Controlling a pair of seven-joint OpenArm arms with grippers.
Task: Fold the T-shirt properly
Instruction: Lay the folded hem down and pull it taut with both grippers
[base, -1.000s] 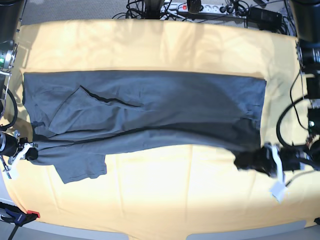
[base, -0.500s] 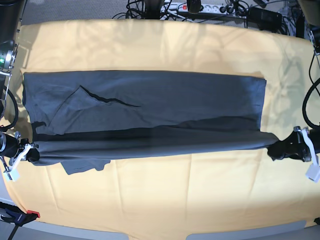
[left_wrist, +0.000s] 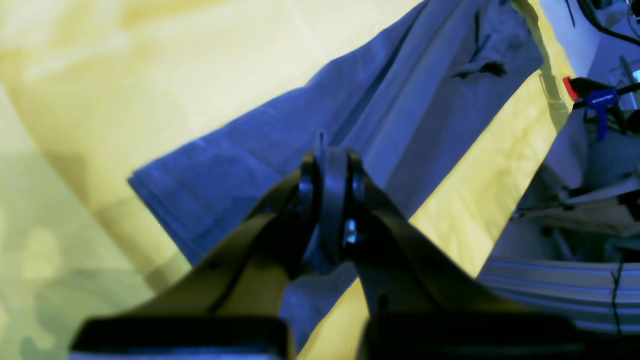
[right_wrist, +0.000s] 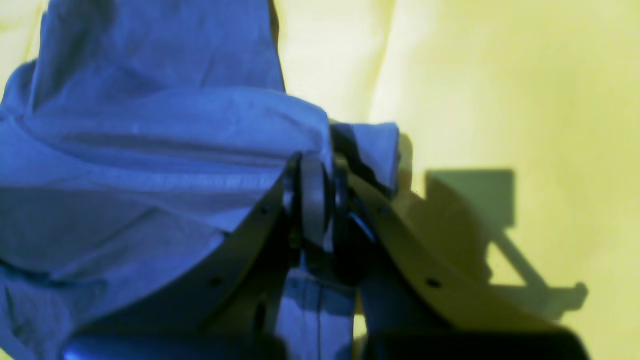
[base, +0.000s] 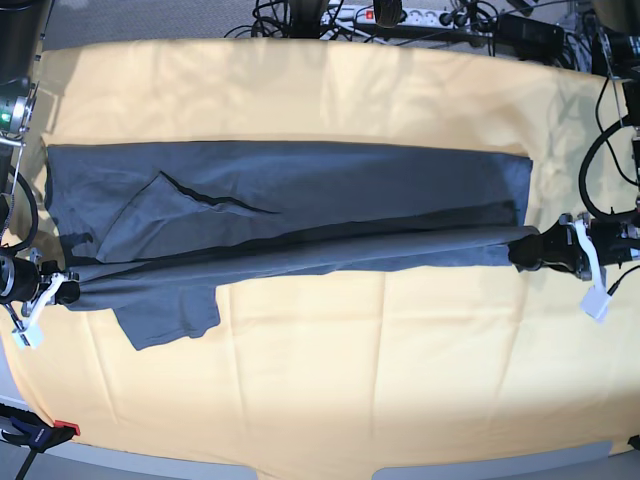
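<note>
The T-shirt (base: 300, 200) is being spread lengthwise across the yellow cloth (base: 330, 390) covering the bench. Its near edge is being held taut between both arms. The left fingers (base: 527, 250) are being kept pinched tight on one end, and the right fingers (base: 70, 293) on the other, beside a loose sleeve (base: 170, 312).

My base camera looks steeply down over the whole yellow cloth (base: 320, 380), far enough to take in both arms. Each wrist camera sits close behind its own fingers, looking along them (very near, low over the cloth). All three views share the T-shirt (base: 300, 200) stretched between the arms.
</note>
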